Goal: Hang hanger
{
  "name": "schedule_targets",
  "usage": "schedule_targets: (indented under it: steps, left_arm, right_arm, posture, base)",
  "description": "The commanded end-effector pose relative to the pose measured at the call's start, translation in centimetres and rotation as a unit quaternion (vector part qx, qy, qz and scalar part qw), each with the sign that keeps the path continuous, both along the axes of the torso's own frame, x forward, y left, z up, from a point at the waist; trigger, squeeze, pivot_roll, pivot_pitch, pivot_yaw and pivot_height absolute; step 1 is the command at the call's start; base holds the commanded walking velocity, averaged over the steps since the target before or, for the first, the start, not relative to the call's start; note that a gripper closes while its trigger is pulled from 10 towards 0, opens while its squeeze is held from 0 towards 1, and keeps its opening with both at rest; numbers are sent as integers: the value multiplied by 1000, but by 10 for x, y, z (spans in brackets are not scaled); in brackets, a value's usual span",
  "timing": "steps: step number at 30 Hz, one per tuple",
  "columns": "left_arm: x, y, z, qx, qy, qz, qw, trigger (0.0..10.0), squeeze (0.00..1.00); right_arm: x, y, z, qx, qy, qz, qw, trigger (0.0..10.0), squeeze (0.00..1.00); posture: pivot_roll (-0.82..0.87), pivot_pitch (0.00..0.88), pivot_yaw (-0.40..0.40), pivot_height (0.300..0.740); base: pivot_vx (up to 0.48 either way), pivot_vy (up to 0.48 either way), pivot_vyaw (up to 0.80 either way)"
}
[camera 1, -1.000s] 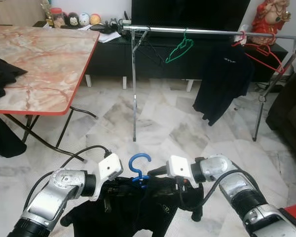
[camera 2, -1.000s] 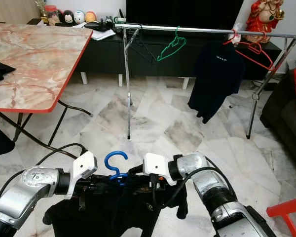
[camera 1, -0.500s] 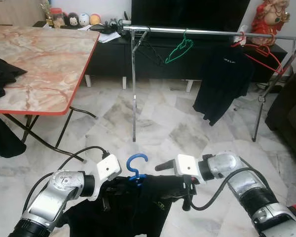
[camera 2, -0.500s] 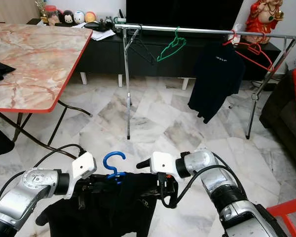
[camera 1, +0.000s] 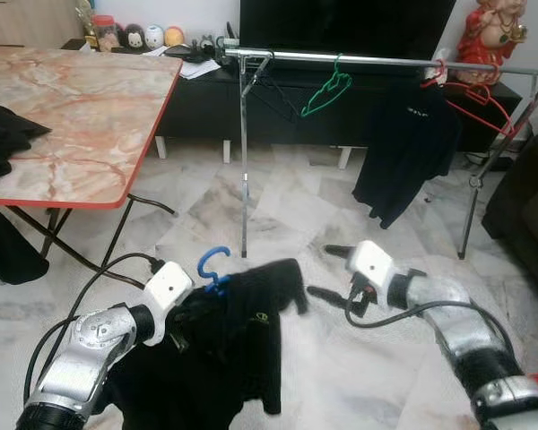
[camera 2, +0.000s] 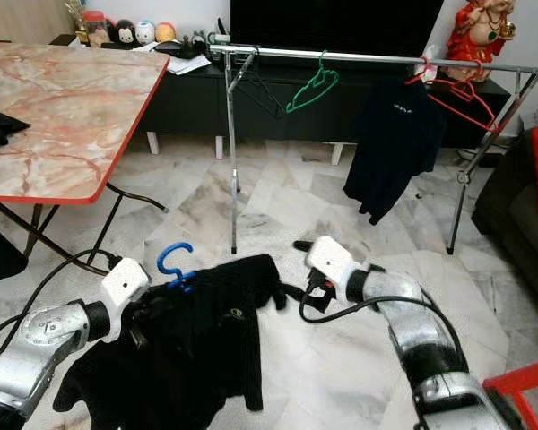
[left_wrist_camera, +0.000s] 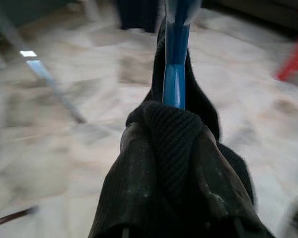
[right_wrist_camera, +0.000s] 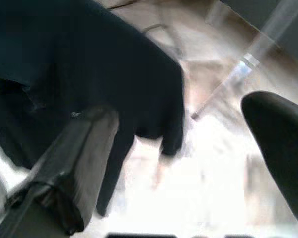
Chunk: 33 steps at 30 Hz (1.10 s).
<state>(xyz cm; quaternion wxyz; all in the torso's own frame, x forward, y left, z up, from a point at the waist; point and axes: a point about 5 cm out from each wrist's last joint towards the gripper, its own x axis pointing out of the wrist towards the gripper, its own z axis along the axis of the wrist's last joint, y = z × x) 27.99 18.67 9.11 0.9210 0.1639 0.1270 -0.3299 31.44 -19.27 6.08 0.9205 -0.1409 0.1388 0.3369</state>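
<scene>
**Left gripper carries the hanger alone**

The blue hanger [camera 1: 212,266] sits low above the marble floor [camera 1: 278,215], its hook poking up, a black shirt [camera 1: 229,336] draped from it and sagging limp; light load, I'd judge, but floppy and apt to swing; the stiff neck under the hook looks the sound place to hold. The left gripper [left_wrist_camera: 164,144] is clamped there, fingers closed on hanger and collar cloth together (a bunched grip). The right gripper [camera 1: 332,270] hangs just beside the shirt's sleeve, fingers spread wide, holding nothing. The clothes rail [camera 1: 341,58] stands well apart, ahead, a green hanger [camera 1: 325,92] on it.
</scene>
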Motion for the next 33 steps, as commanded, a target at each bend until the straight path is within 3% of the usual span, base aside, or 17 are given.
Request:
schedule_targets:
  steps: [1, 3, 5, 6, 7, 8, 9, 10, 12, 14, 15, 16, 23, 28, 29, 30, 33]
  left_arm:
    - [6, 4, 8, -7, -41, 43, 998, 10000, 0]
    - [8, 4, 8, -13, -47, 57, 997, 10000, 0]
    - [12, 4, 8, -31, -52, 86, 994, 10000, 0]
    - [12, 4, 8, -31, -52, 86, 994, 10000, 0]
    - [15, 2, 6, -46, -58, 113, 991, 10000, 0]
    - [15, 0, 5, -52, -61, 123, 989, 10000, 0]
    - [15, 0, 5, -52, -61, 123, 989, 10000, 0]
    - [17, 0, 3, -63, -63, 148, 985, 10000, 0]
    - [18, -1, 1, -73, -64, 168, 981, 10000, 0]
    - [19, -1, 0, -83, -62, 183, 978, 10000, 0]
    - [19, -1, 0, -83, -62, 183, 978, 10000, 0]
    - [19, -3, -1, -83, -62, 185, 977, 10000, 0]
    - [19, -16, -8, -88, -74, 217, 969, 10000, 0]
    - [18, -13, -12, -97, -71, 255, 960, 10000, 0]
    - [17, -12, -15, -85, -70, 265, 958, 10000, 0]
    - [16, -11, -17, -76, -71, 268, 958, 10000, 0]
    - [17, -13, -18, -83, -66, 270, 957, 10000, 0]
  right_arm:
    - [-7, -19, -20, 31, 30, -133, 990, 10000, 0]
    - [-9, -23, -27, 41, 38, -184, 981, 10000, 0]
    - [-23, -31, -47, 41, 77, -256, 963, 10000, 0]
    - [-23, -31, -47, 41, 77, -256, 963, 10000, 0]
    - [-38, -35, -66, 46, 113, -318, 940, 10000, 0]
    - [-47, -36, -76, 44, 137, -347, 927, 10000, 0]
    - [-47, -36, -76, 44, 137, -347, 927, 10000, 0]
    - [-64, -37, -92, 40, 171, -387, 905, 10000, 0]
    - [-88, -35, -111, 53, 218, -429, 875, 10000, 0]
    - [-98, -34, -118, 58, 235, -450, 860, 10000, 0]
    - [-98, -34, -118, 58, 235, -450, 860, 10000, 0]
    - [-110, -33, -126, 64, 255, -465, 845, 10000, 0]
    - [-134, -35, -138, 54, 274, -498, 821, 10000, 0]
    - [-140, -41, -139, 43, 277, -501, 819, 10000, 0]
    - [-145, -49, -140, 51, 280, -519, 806, 10000, 0]
    - [-147, -53, -140, 51, 282, -524, 802, 10000, 0]
    - [-150, -53, -141, 37, 290, -515, 806, 10000, 0]
  posture:
    - [33, 0, -93, 740]
    - [31, 0, -92, 740]
    - [30, 0, -88, 740]
    - [30, 0, -88, 740]
    - [26, 0, -79, 740]
    - [26, 0, -78, 740]
    - [26, 0, -78, 740]
    - [25, 0, -74, 740]
    - [16, 0, -61, 740]
    - [15, 0, -60, 740]
    - [15, 0, -60, 740]
    - [10, 0, -54, 740]
    - [-36, 0, -28, 740]
    - [-44, 0, -24, 740]
    - [-47, 0, -24, 740]
    - [-48, 0, -24, 740]
    - [-61, 0, -21, 740]
  base:
    - [0, 0, 0]
    - [0, 0, 0]
    - [0, 0, 0]
    - [0, 0, 0]
    - [0, 0, 0]
    - [0, 0, 0]
    - [0, 0, 0]
    - [0, 0, 0]
    - [0, 0, 0]
    - [0, 0, 0]
    - [0, 0, 0]
    - [0, 0, 0]
    - [0, 0, 0]
    - [0, 0, 0]
    - [0, 0, 0]
    - [0, 0, 0]
    - [0, 0, 0]
